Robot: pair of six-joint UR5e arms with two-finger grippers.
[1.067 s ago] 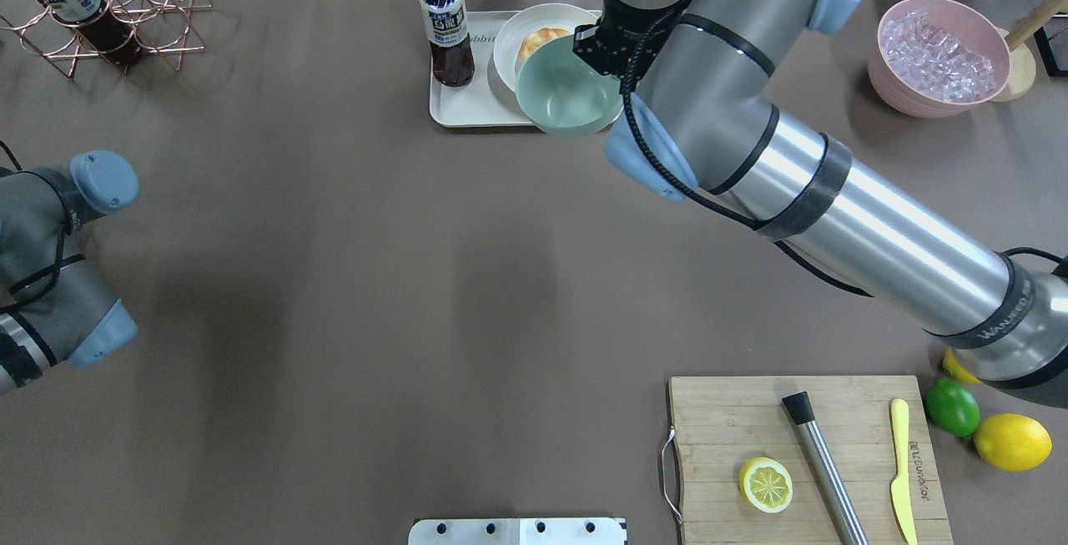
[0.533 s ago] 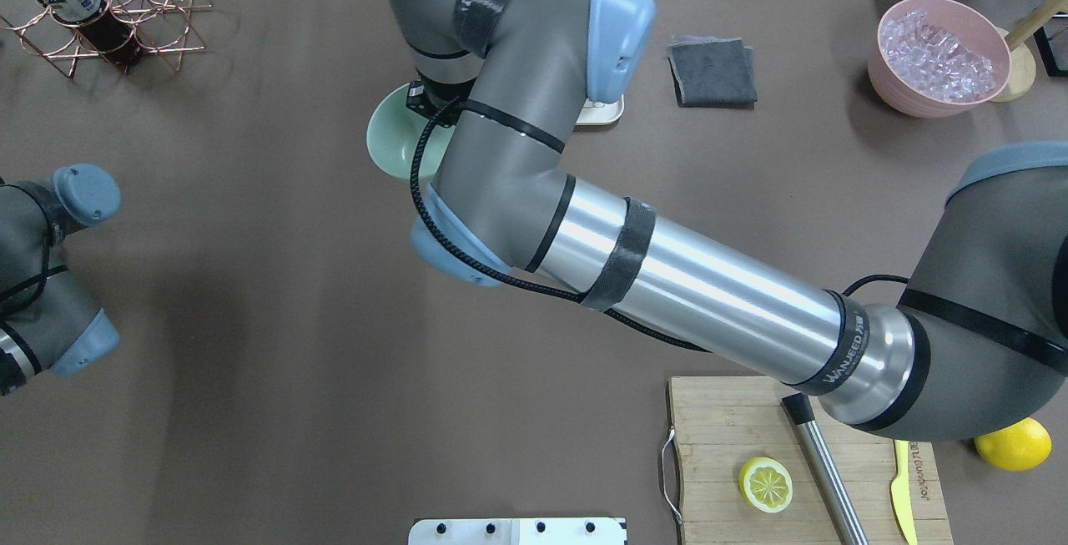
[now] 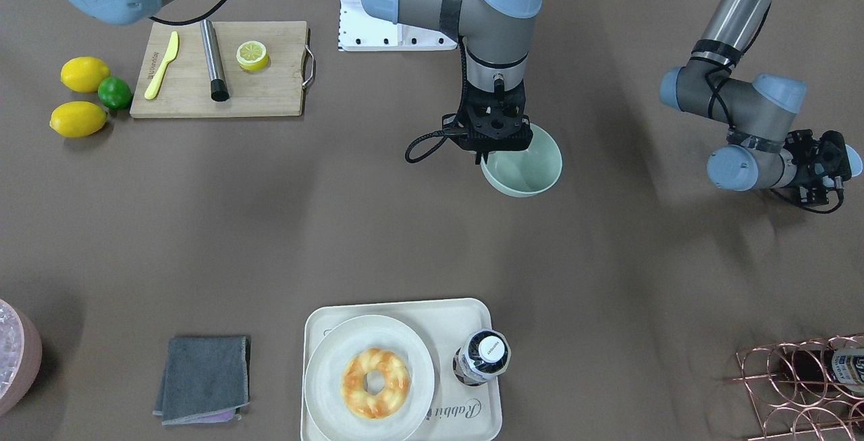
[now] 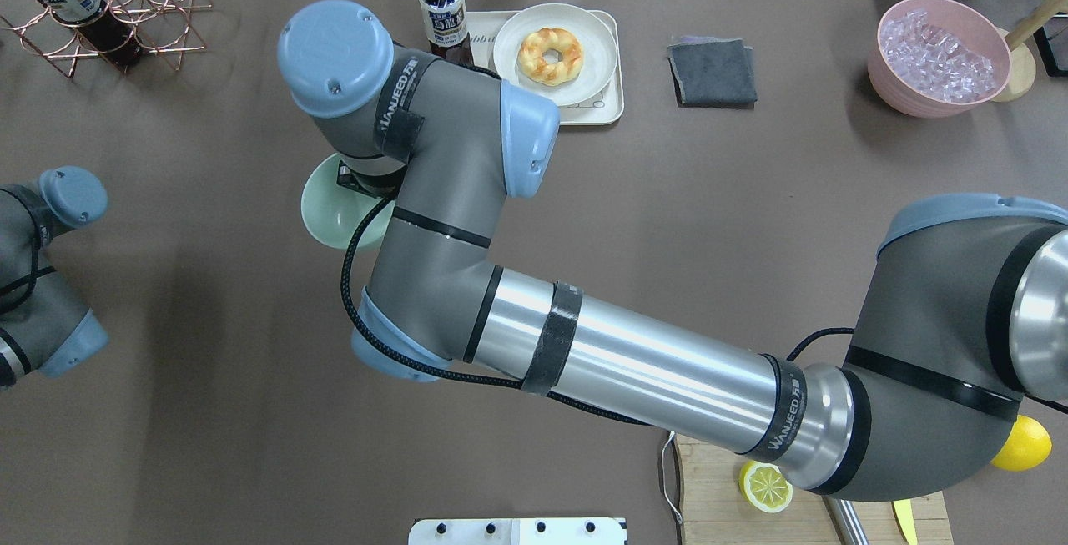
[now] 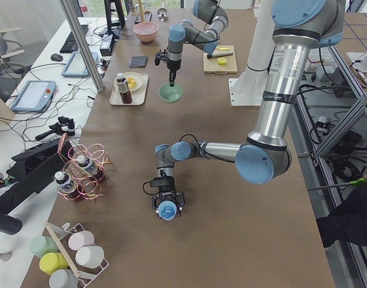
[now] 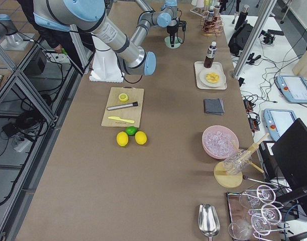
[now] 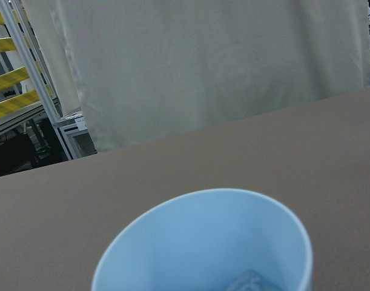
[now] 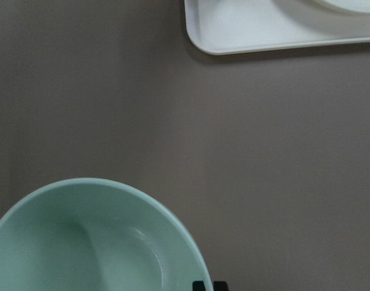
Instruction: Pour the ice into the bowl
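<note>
Ice (image 7: 248,282) shows as one glassy cube low inside the cup (image 7: 203,242); the lower edge of the left wrist view cuts off the rest of the cup's inside. The left end effector (image 5: 167,204) is starting to close on that cup, low over the bench (image 3: 337,238) at the robot's left end and well apart from the bowl.

Farther out, near mid-bench, the right end effector (image 3: 497,148) points straight down and pinches the bowl (image 3: 530,169) by the rim on the robot's right side. The bowl is empty and mouth-up. Its base is well above the bench.

Beyond it, at the far edge, sits the tray (image 3: 317,323). The pink tub (image 4: 889,82) stands in the far corner on the robot's right and plays no part here.

The step in hand looks like placing the bowl within the left arm's reach; no pouring has begun. Next, the bowl must sit flat and the right end effector must let go and clear the rim. The cup must then come over the bowl's middle and tip slowly, its lip low, so the cubes do not bounce off the smooth wall.
</note>
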